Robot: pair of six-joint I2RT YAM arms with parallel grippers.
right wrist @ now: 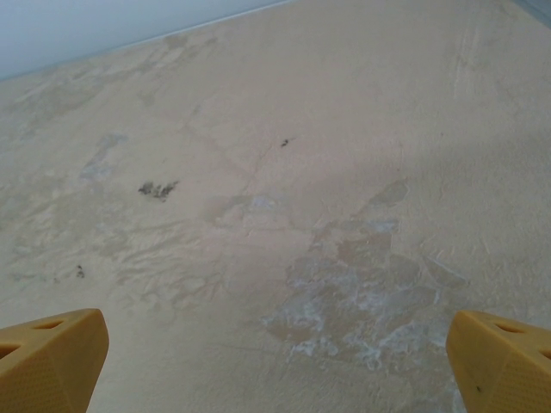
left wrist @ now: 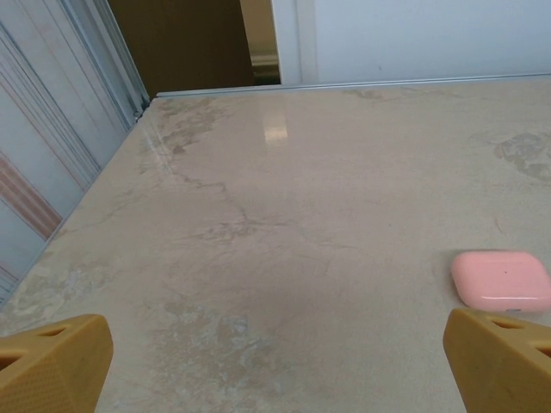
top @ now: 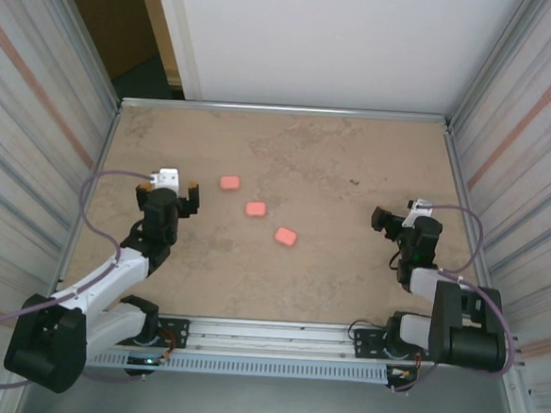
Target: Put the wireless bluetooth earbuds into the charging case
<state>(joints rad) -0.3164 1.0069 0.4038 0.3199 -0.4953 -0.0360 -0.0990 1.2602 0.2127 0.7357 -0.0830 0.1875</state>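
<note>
While overhead shows three pink cases (top: 255, 209), left wrist frames one case (left wrist: 501, 280).

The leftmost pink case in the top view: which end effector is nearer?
Left. The left end effector is just left of the case; the right end effector is far to its right.
</note>
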